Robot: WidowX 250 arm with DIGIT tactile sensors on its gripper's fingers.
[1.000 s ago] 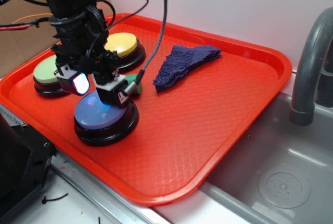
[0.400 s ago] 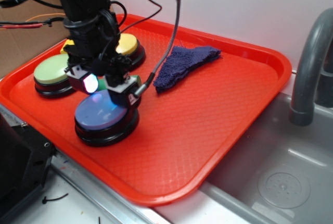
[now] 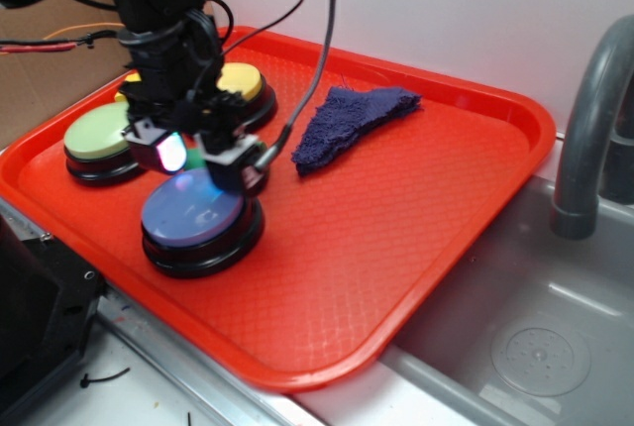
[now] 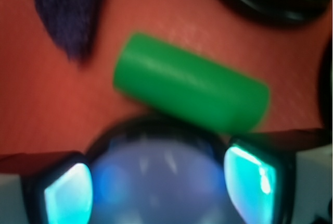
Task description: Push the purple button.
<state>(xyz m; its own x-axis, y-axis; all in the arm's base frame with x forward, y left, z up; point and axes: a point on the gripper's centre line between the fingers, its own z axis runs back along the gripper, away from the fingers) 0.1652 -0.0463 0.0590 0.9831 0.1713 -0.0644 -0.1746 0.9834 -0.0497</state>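
The purple button (image 3: 190, 214), a large lavender-blue dome on a glossy black base, stands at the near left of the red tray (image 3: 416, 208). My gripper (image 3: 203, 161) hovers over the button's far edge, open, its lit fingertips (image 3: 168, 152) spread apart with nothing held. The wrist view shows the button's dome (image 4: 161, 179) filling the space below the two glowing pads (image 4: 252, 176); whether they touch it cannot be told.
A green-topped button (image 3: 94, 135) and a yellow-topped button (image 3: 244, 82) stand at the tray's left and back. A green cylinder (image 4: 190, 91) lies just beyond the purple button. A dark purple cloth (image 3: 352, 121) lies mid-tray. A sink (image 3: 535, 337) and grey faucet (image 3: 592, 119) are on the right.
The gripper has shifted from over the button's middle toward its far edge. The button and the other things have not moved.
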